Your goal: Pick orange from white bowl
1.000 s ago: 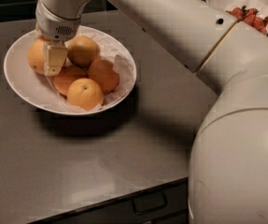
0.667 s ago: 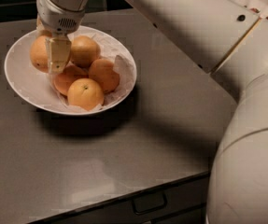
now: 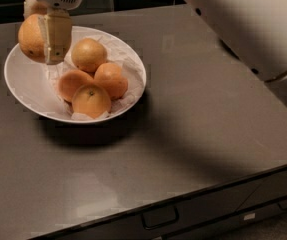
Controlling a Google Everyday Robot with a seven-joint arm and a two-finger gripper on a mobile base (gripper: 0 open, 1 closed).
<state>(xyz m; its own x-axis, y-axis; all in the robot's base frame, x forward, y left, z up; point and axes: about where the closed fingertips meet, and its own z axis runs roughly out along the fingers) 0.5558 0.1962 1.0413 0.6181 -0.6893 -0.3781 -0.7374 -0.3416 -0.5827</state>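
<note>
I am gripping the orange (image 3: 30,36) with my gripper (image 3: 44,44) clamped on it, holding it above the white bowl's (image 3: 20,86) left rim. Four other oranges (image 3: 90,100) are lying inside the bowl on the counter (image 3: 208,124).

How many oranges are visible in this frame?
5. One orange is held in the end effector over the left rim of the white bowl; four oranges lie inside: one at back, two middle, one front. More may hide underneath.

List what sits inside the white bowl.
Four small oranges on crinkled paper. The claw, over the bowl at its left edge, grips the big orange, hiding what lies behind. The floor under the fruit is covered.
</note>
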